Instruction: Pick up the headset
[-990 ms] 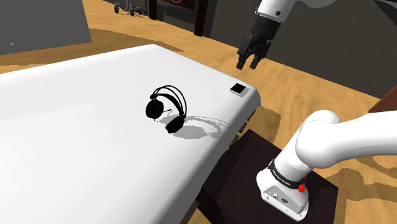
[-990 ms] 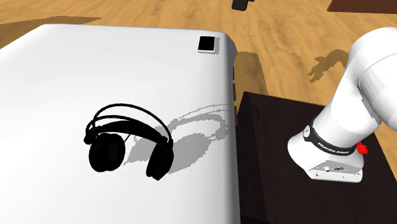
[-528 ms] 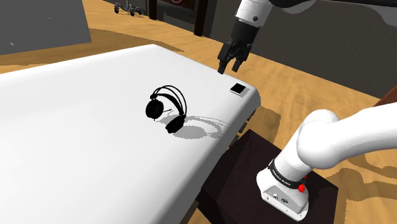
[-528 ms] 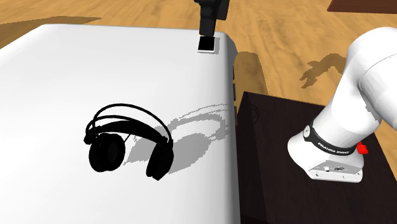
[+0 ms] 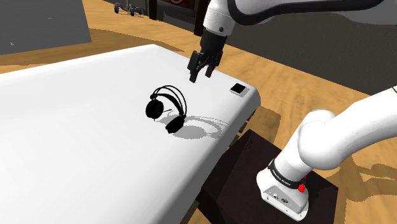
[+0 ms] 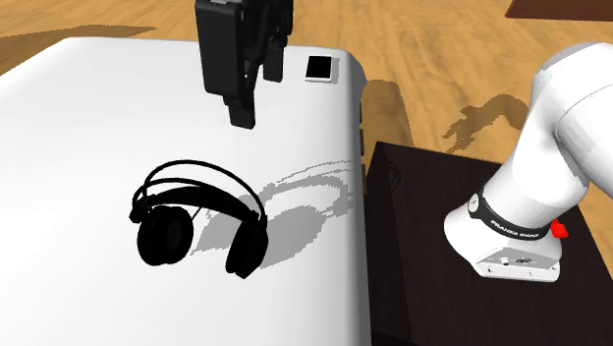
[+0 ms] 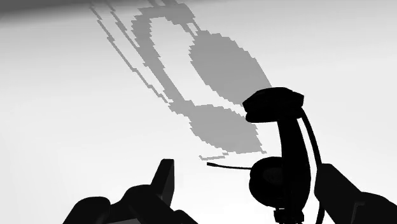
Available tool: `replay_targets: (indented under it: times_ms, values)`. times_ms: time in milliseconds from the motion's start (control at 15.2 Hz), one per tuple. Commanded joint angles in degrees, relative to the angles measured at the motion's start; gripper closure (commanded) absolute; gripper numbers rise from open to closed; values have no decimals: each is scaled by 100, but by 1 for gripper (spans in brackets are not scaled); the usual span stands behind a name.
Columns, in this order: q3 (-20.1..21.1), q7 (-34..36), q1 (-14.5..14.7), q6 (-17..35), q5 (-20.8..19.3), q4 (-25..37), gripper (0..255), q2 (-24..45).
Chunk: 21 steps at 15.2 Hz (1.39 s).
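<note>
- Headset point(image 5: 167, 109), all black, sits on the white counter point(image 5: 76, 146), well in from the edges and nearer the end where the stand point(image 5: 236, 167) is.
- It has two round, padded ear cups joined by a thin double band that arches up over them. In the shoulder view one cup faces the camera and the other is turned more edge-on.
- From the wrist view, a fine black stalk juts sideways from the lower cup of the headset point(image 7: 283, 153), like a microphone boom.
- A jagged grey shadow point(image 6: 295, 201) of the band and cups spreads across the counter point(image 6: 88, 108) toward the stand side, touching the headset point(image 6: 196, 221) at its base.
- The gripper point(image 5: 198, 69) hangs in the air above the counter, pointing down, just beyond the headset and clear of it.
- In the second exterior view the gripper point(image 6: 241, 103) appears above the headset's band with bare counter between them.
- The gripper point(image 7: 248, 170) has its two black fingers point(image 7: 162, 184) spread apart with nothing clasped. The headset lies ahead of them, nearer one finger than the other, touching neither.
- A small black square with a pale border point(image 5: 238, 89) lies flat near the counter's corner, apart from the headset.
- The white arm base point(image 6: 506, 236) is bolted to the dark stand beside the counter, over a wooden floor point(image 6: 442, 59).
</note>
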Motion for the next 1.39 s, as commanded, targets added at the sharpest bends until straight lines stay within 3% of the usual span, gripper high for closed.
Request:
replay_targets:
  times_ms: [0,330,924,990,1320]
  values:
    - [193,96,72,259,-42,132,0,324]
    - [622,357,195,772,-292,571,0,1165]
    - [661,372,202,1371,-303,124,0,1319]
    - [663,376,204,1366,-302,126,255,1316]
    - [663,375,203,1365,-303,128,255,1318]
